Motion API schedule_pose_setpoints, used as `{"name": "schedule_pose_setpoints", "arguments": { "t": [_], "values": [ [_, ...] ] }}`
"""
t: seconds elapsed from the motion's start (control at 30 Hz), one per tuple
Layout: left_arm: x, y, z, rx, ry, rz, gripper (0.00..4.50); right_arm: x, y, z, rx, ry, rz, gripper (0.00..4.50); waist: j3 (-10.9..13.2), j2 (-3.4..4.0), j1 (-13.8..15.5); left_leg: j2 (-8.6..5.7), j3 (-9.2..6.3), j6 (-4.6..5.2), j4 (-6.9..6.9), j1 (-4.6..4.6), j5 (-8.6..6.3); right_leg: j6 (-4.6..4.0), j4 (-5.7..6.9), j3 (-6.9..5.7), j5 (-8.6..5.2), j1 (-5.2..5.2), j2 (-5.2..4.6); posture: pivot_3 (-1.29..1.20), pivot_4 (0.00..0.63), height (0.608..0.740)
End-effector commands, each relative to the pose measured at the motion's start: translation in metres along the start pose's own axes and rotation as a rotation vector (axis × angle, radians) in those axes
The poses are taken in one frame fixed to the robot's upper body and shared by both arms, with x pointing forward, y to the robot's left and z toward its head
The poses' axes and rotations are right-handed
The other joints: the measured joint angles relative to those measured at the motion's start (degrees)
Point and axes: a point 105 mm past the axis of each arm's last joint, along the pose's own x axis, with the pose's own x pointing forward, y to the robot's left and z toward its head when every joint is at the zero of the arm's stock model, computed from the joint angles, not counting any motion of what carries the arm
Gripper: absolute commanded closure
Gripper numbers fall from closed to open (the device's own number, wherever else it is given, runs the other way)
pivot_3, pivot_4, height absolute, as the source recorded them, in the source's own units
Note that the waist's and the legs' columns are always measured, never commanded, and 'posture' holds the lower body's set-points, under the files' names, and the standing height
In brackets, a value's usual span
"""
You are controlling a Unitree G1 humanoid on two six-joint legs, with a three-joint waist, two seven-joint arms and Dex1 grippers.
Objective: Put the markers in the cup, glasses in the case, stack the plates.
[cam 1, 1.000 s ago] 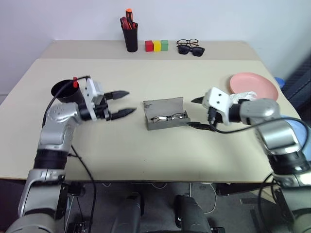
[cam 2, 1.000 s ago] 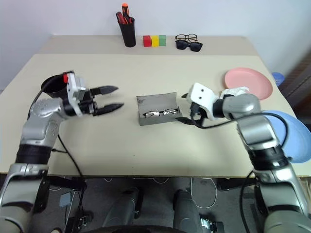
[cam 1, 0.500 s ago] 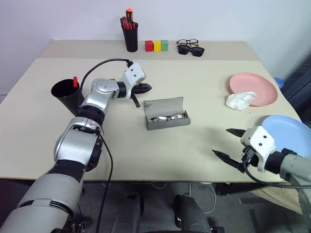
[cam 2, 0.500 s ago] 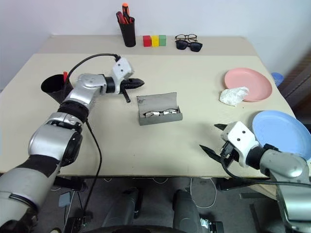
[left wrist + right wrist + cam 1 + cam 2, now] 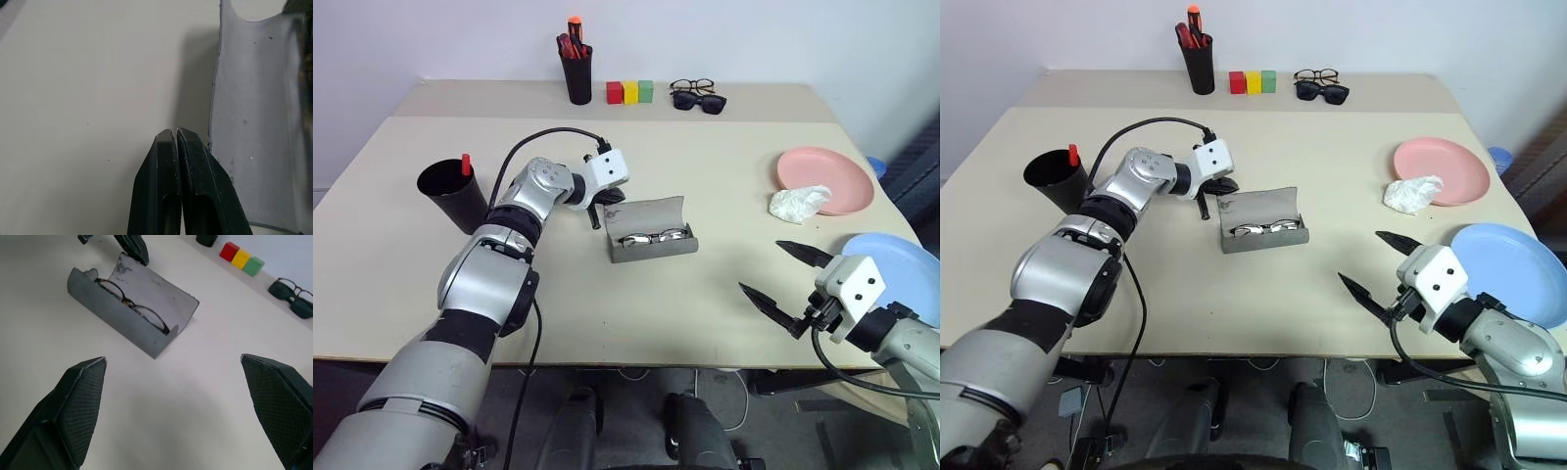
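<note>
Currently left gripper (image 5: pixel 1203 204), pinched shut, sits behind case (image 5: pixel 1263 223) lid; a push could skid case, spilling glasses (image 5: pixel 1261 228). Right gripper (image 5: pixel 1379 266) gapes empty.

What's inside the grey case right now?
The glasses lie in the open case, lenses side by side. Its front wall covers their lower rims; the lid stands up behind them.

I can read no text, label, brand, number or sign on anything before me.
</note>
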Motion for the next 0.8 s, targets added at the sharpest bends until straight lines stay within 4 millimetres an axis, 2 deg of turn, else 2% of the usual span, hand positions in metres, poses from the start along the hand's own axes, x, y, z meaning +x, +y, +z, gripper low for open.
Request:
{"name": "schedule_pose_setpoints", "arguments": {
  "t": [0.03, 0.13, 0.3, 0.37, 0.43, 0.5, 0.57, 0.67, 0.73, 0.8],
  "values": [
    [-0.003, -0.011, 0.016, -0.053, -0.062, -0.143, 4.42, 0.001, -0.005, 0.010, -0.027, -0.035, -0.016, 0.00, 0.0, 0.00, 0.0, 0.00, 0.00, 0.00, 0.00, 0.00, 0.00, -0.01, -0.02, 0.00, 0.00, 0.00, 0.00, 0.00, 0.150, 0.740],
    [-0.009, -0.024, 0.017, -0.077, -0.071, -0.287, 4.42, 0.004, -0.008, 0.014, -0.019, -0.050, -0.024, 0.00, 0.0, 0.00, -0.1, 0.00, 0.00, 0.00, 0.00, 0.00, 0.00, -0.05, -0.01, 0.00, 0.02, 0.01, 0.00, 0.00, 0.150, 0.740],
    [-0.012, -0.048, 0.005, -0.054, -0.028, -0.477, 4.42, 0.007, -0.011, 0.017, 0.001, -0.066, -0.032, 0.00, 0.0, 0.01, -0.1, 0.02, -0.01, 0.00, 0.00, 0.01, 0.00, -0.10, 0.01, -0.01, 0.05, 0.00, 0.02, 0.00, 0.150, 0.740],
    [-0.010, -0.056, -0.001, -0.034, -0.016, -0.514, 4.42, 0.006, -0.013, 0.018, 0.011, -0.072, -0.048, 0.00, 0.0, 0.01, -0.1, 0.02, -0.01, 0.00, 0.00, 0.00, 0.00, -0.11, 0.01, 0.00, 0.06, 0.00, 0.02, 0.00, 0.150, 0.740],
    [-0.008, -0.058, 0.002, -0.015, -0.048, -0.506, 4.42, 0.004, -0.022, 0.013, 0.008, -0.047, -0.099, 0.00, 0.0, 0.03, -0.1, 0.02, -0.03, 0.01, 0.01, 0.02, 0.00, -0.11, 0.02, 0.00, 0.06, 0.02, 0.02, 0.00, 0.150, 0.740],
    [-0.008, -0.053, 0.019, 0.000, -0.132, -0.473, 4.42, -0.001, -0.034, 0.002, 0.006, 0.008, -0.162, 0.00, 0.0, 0.02, 0.0, 0.02, -0.03, 0.01, 0.02, 0.03, 0.00, -0.11, 0.02, 0.00, 0.06, 0.04, 0.02, 0.00, 0.150, 0.740],
    [-0.011, -0.048, 0.053, 0.008, -0.286, -0.449, 4.42, -0.012, -0.052, -0.018, 0.019, 0.100, -0.258, 0.00, 0.0, 0.01, 0.1, 0.01, -0.03, 0.01, 0.06, 0.00, 0.00, -0.12, 0.00, 0.00, 0.06, 0.06, 0.02, 0.00, 0.150, 0.740],
    [-0.015, -0.057, 0.089, 0.025, -0.413, -0.492, 4.42, -0.029, -0.071, -0.040, 0.028, 0.184, -0.359, 0.00, 0.0, -0.02, 0.5, 0.00, -0.06, 0.01, 0.09, -0.07, 0.00, -0.12, -0.02, 0.00, 0.06, 0.05, 0.01, 0.00, 0.150, 0.740],
    [-0.011, -0.071, 0.100, 0.043, -0.441, -0.530, 3.91, -0.039, -0.076, -0.054, 0.042, 0.224, -0.400, 0.00, 0.0, 0.03, 0.3, -0.01, -0.05, 0.01, 0.05, -0.04, 0.00, -0.12, -0.03, 0.01, 0.06, 0.06, 0.01, 0.00, 0.150, 0.740],
    [-0.003, -0.086, 0.105, 0.016, -0.441, -0.575, 3.18, -0.049, -0.078, -0.068, 0.042, 0.280, -0.419, 0.00, -0.1, 0.14, 0.0, 0.00, -0.05, 0.02, 0.00, 0.01, 0.00, -0.11, -0.01, 0.01, 0.05, 0.08, 0.01, 0.00, 0.150, 0.740]
  ]
}}
